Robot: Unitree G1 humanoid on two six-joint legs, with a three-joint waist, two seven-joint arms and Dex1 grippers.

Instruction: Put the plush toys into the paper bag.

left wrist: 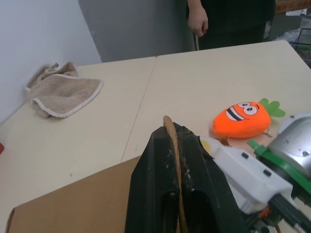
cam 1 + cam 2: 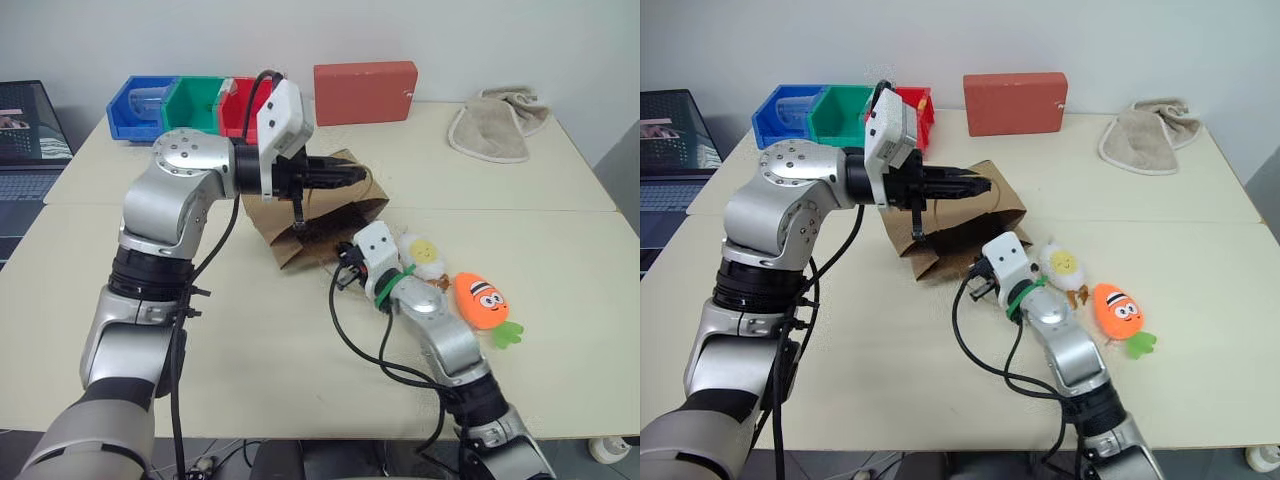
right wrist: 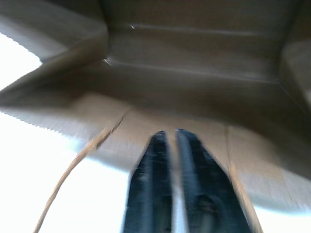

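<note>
Pinching a twine handle (image 1: 171,141), left tool (image 2: 345,176) props the light, floppy paper bag (image 2: 340,215) open on the bench (image 2: 250,330). Right tool (image 3: 171,145), fingers narrowly apart and empty, sits at its mouth. Egg (image 2: 421,255) and carrot (image 2: 481,300) lie beside the bag: soft, squashy, grab mid-body.

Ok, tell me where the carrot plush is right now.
The carrot plush lies on the table on the robot's right, beside the egg plush and just outside the right arm, apart from the paper bag.

Paper bag (image 2: 320,215) mid-table, egg toy (image 2: 421,254) and carrot toy (image 2: 481,300) to its right, towel (image 2: 495,125) behind.
</note>
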